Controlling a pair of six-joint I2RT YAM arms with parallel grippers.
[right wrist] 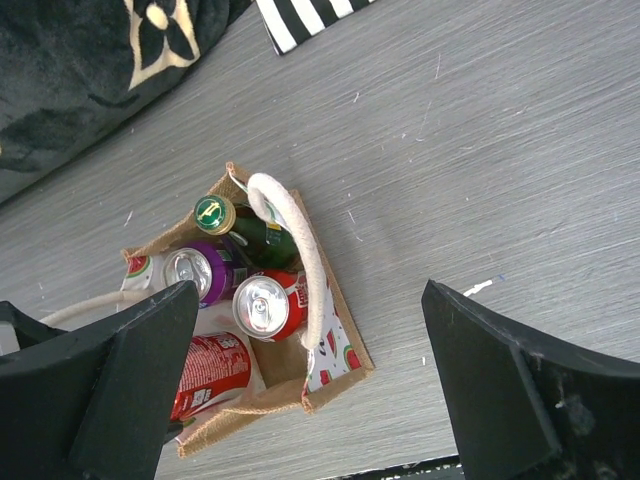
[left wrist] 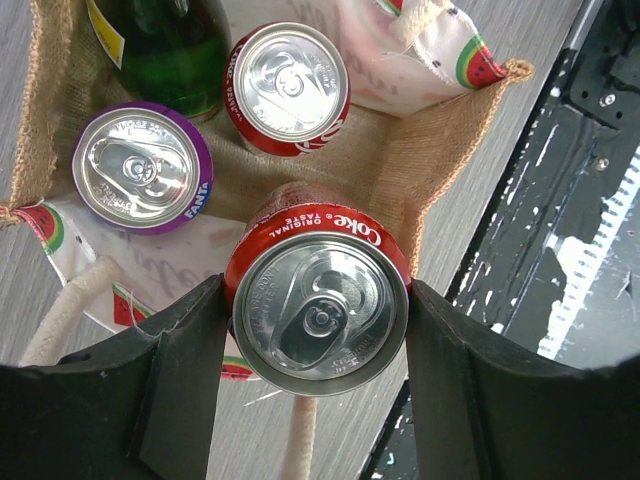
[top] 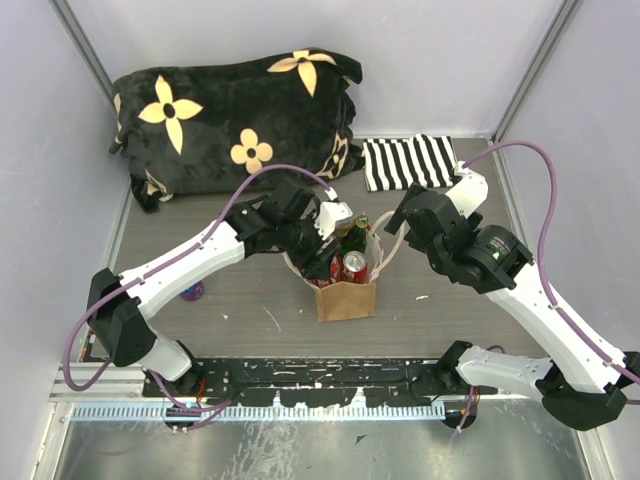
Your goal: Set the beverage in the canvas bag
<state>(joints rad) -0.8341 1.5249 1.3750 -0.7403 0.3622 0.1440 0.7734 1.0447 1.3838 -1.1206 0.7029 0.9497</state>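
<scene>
Hold the left gripper [left wrist: 316, 300] pinched on the Coke can [left wrist: 322, 335], at the open mouth of the canvas bag [top: 345, 298], over the free corner beside the Fanta can [left wrist: 142, 167], the red can [left wrist: 290, 85] and the green bottle [left wrist: 165, 40]; lower straight and upright, clear of the rim and the cream handle [right wrist: 295, 240]; loosen only once seated on the bag floor; leave the right gripper [right wrist: 310, 340] spread wide above the bench [right wrist: 480, 150], near enough to steady the bag against tipping.

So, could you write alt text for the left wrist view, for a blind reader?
The left pincer grips a red Coke can over the open canvas bag. Inside stand a purple Fanta can, another red can and a green bottle.
</scene>
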